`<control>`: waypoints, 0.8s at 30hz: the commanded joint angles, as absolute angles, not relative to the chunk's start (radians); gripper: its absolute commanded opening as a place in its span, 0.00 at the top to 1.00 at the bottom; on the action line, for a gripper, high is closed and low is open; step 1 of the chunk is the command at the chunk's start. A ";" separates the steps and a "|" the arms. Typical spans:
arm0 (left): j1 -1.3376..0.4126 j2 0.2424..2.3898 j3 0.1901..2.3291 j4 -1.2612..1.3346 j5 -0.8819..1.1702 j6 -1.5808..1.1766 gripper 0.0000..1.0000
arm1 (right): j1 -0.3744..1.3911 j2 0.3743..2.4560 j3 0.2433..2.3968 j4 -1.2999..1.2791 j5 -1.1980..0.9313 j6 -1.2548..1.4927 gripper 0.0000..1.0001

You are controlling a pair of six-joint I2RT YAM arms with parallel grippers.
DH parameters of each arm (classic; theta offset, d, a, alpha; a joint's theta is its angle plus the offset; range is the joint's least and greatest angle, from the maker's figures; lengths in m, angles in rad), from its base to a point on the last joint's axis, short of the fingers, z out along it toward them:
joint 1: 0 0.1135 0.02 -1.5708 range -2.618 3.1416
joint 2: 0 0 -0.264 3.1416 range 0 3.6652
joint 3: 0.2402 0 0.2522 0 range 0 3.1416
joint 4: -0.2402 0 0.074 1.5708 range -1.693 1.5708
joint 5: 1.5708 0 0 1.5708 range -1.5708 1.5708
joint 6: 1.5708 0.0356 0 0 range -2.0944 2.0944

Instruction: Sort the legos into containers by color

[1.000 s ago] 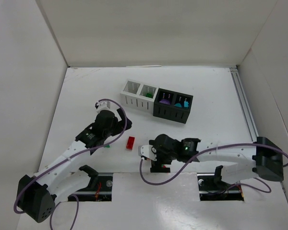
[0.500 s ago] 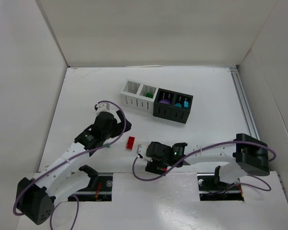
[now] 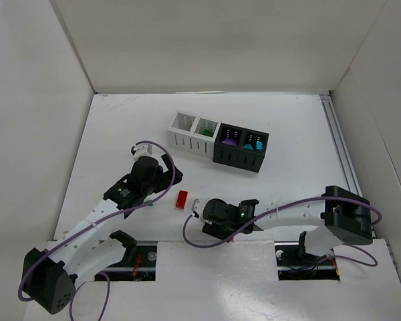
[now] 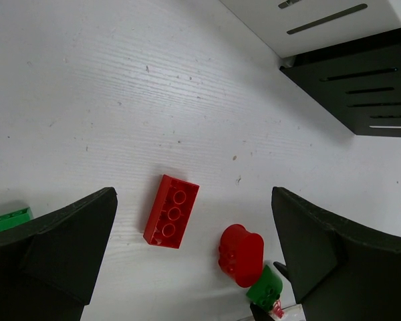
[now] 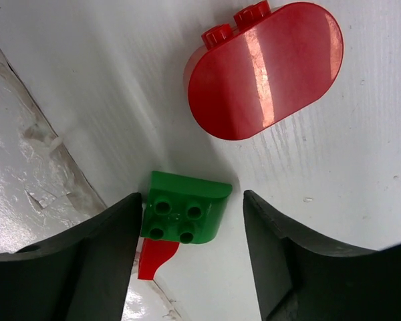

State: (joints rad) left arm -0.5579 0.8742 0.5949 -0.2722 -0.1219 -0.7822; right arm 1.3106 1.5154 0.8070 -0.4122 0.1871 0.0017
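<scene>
A small green lego [image 5: 185, 215] with a rounded edge lies studs-up between the fingers of my right gripper [image 5: 192, 200]. Its left finger touches the piece; the right finger [image 5: 287, 254] stands a little apart, so the jaws are still open. A red oval lego [image 5: 264, 70] lies just beyond. My left gripper [image 4: 192, 197] hovers wide open over a red brick [image 4: 172, 211], the red oval [image 4: 241, 254] and the green piece [image 4: 264, 289]. The containers [image 3: 217, 142] stand in a row farther back, with green, purple and teal pieces inside.
A thin green piece [image 4: 7, 219] lies by the left finger, also seen beside the left arm [image 3: 147, 204]. A red scrap [image 5: 157, 257] pokes out under the green lego at the taped table edge. White walls enclose the table.
My right gripper has shifted slightly left along the near edge and its jaws have narrowed around the green lego. The left arm has barely moved and stays open.
</scene>
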 commanded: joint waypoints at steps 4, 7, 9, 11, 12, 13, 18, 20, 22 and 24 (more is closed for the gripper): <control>-0.554 0.874 0.589 -0.282 -0.143 -0.792 0.00 | 1.318 1.532 0.793 -0.449 0.209 0.041 0.45; -0.554 0.874 0.589 -0.282 -0.143 -0.792 0.00 | 1.318 1.523 0.805 -0.459 0.230 0.032 0.54; -0.554 0.874 0.589 -0.282 -0.143 -0.792 0.00 | 1.318 1.513 0.827 -0.485 0.256 0.022 0.55; -0.554 0.874 0.589 -0.282 -0.152 -0.792 0.00 | 1.318 1.503 0.845 -0.495 0.274 0.009 0.58; -0.554 0.874 0.589 -0.282 -0.152 -0.792 0.00 | 1.318 1.490 0.859 -0.495 0.294 -0.003 0.58; -0.554 0.874 0.589 -0.270 -0.152 -0.792 0.00 | 1.318 1.489 0.859 -0.495 0.304 -0.012 0.58; -0.554 0.874 0.589 -0.261 -0.129 -0.792 0.00 | 1.318 1.441 0.943 -0.520 0.356 -0.075 0.65; -0.554 0.874 0.598 -0.270 -0.129 -0.792 0.00 | 1.318 1.427 0.977 -0.520 0.380 -0.122 0.65; -0.554 0.874 0.598 -0.270 -0.108 -0.792 0.00 | 1.307 1.417 1.005 -0.520 0.394 -0.162 0.65; -0.554 0.874 0.607 -0.284 -0.107 -0.814 0.00 | 1.270 1.405 1.044 -0.508 0.380 -0.228 0.65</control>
